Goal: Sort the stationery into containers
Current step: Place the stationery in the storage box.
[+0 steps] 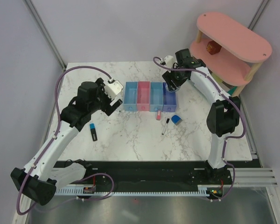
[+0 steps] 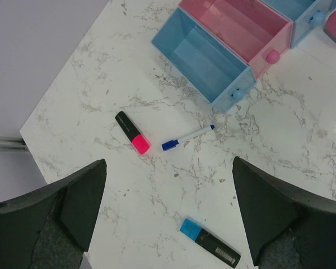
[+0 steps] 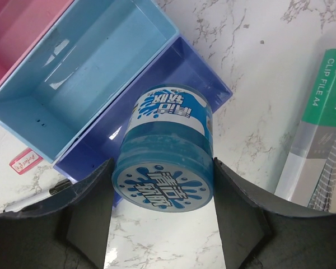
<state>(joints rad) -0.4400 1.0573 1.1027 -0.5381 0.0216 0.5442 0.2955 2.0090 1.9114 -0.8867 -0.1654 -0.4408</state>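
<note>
The four joined containers stand mid-table: light blue (image 1: 130,96), pink (image 1: 143,96), blue (image 1: 156,96) and violet-blue (image 1: 169,99). My right gripper (image 1: 171,85) is shut on the round blue-white jar (image 3: 165,151), held over the end of the violet-blue bin (image 3: 179,70). My left gripper (image 2: 169,165) is open and empty above the table left of the bins. Below it lie a pink highlighter (image 2: 132,133), a blue-capped pen (image 2: 187,137) and a blue highlighter (image 2: 210,242). A pink eraser (image 1: 157,116), a thin pen (image 1: 165,126) and a blue cube (image 1: 177,120) lie in front of the bins.
A pink two-tier shelf (image 1: 233,42) stands at the back right with a small brown block (image 1: 212,46) on it. A green-and-white clip file pack (image 3: 322,106) lies right of the violet-blue bin. The table's left edge (image 2: 61,73) is near the pink highlighter.
</note>
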